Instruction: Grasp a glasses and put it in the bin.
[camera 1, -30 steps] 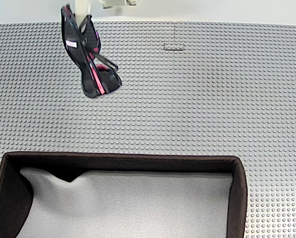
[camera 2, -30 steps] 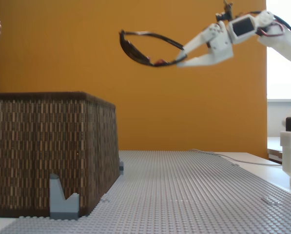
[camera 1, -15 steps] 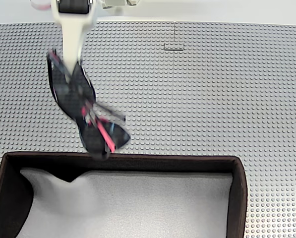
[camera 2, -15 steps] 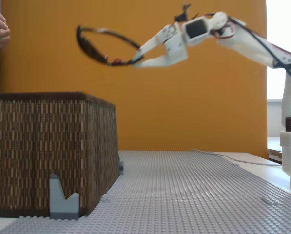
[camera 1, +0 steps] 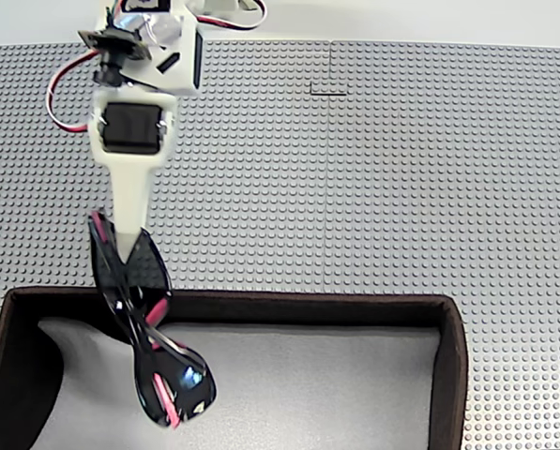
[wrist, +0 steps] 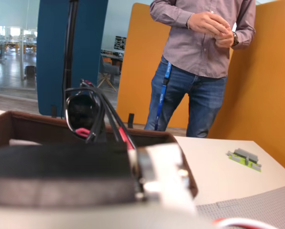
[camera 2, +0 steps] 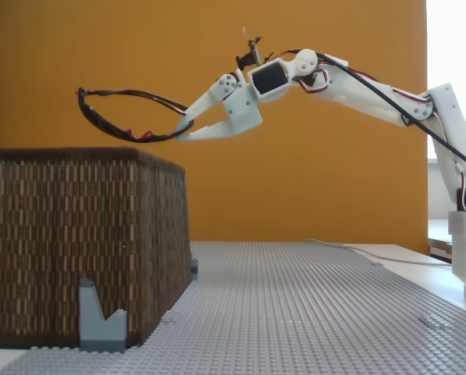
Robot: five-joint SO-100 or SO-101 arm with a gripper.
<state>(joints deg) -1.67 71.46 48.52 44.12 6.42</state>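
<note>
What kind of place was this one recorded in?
Probably an office or lab: orange partition panels, a person standing by, glass walls with desks behind, and a grey studded baseplate as work surface.

Bin (camera 1: 453, 375) mouth wide open below held glasses (camera 1: 153, 347), only near wall (camera 1: 261, 306) under gripper (camera 1: 127, 242); studded mat (camera 1: 373, 187) bare toward 3 o'clock; person (wrist: 199, 62) stands beyond bin.

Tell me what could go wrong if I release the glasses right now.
1. The pincer holds the glasses by the arm ends, and that end sits above the bin's near wall; they might catch on the rim.
2. In the side fixed view the glasses hang above the bin's rim, so they would drop and might bounce.
</note>
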